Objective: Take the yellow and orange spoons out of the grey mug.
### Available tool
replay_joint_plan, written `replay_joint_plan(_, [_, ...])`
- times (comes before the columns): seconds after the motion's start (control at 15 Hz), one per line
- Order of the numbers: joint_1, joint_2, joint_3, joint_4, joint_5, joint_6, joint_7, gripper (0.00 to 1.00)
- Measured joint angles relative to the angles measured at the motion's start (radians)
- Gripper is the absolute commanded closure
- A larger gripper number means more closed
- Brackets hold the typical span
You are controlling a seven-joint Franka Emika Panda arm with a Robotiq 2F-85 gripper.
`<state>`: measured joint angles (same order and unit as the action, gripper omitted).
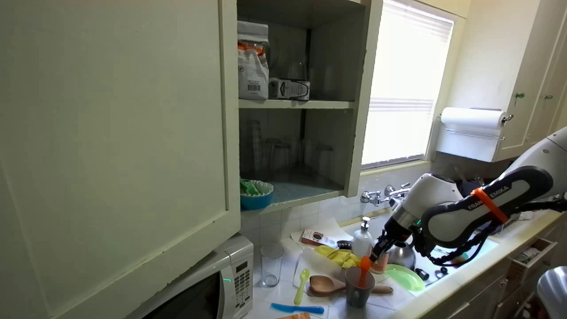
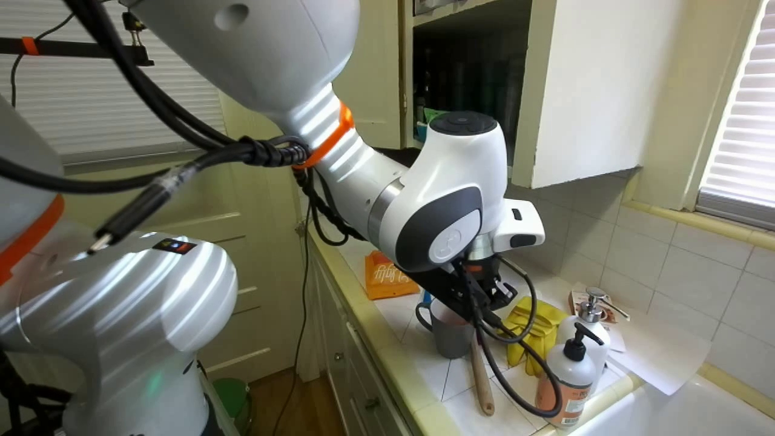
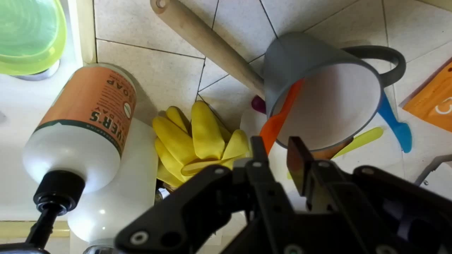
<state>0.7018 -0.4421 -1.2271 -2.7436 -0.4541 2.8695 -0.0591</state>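
Note:
The grey mug (image 1: 357, 296) stands upright on the counter and also shows in an exterior view (image 2: 453, 336) and in the wrist view (image 3: 295, 53). The orange spoon (image 1: 363, 271) leans in the mug, its bowl end above the rim; it also shows in the wrist view (image 3: 283, 111). The yellow spoon (image 1: 301, 287) lies on the counter outside the mug; its handle shows in the wrist view (image 3: 362, 141). My gripper (image 3: 277, 146) is partly open and empty, above the mug's rim. Its fingertips are close to the orange spoon's bowl end; contact cannot be told.
A wooden spoon (image 1: 325, 284) lies by the mug, with a blue utensil (image 1: 297, 309) nearby. Yellow gloves (image 3: 197, 141), a soap bottle (image 3: 91, 106) and a green plate (image 1: 405, 278) lie or stand close. A glass (image 1: 271, 266) and microwave (image 1: 241, 274) stand beyond.

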Motion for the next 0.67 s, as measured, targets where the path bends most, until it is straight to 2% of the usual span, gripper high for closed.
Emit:
replay_joint_plan(0.07, [0.011,0.006,-0.012,0.0,0.0,0.005,-0.002,0.7])
replay_joint_plan(0.27, [0.036,0.021,-0.038,0.0,-0.001,0.012,-0.005,0.71])
replay_joint_plan(0.67, [0.074,0.059,-0.075,0.0,-0.002,0.076,-0.009,0.83])
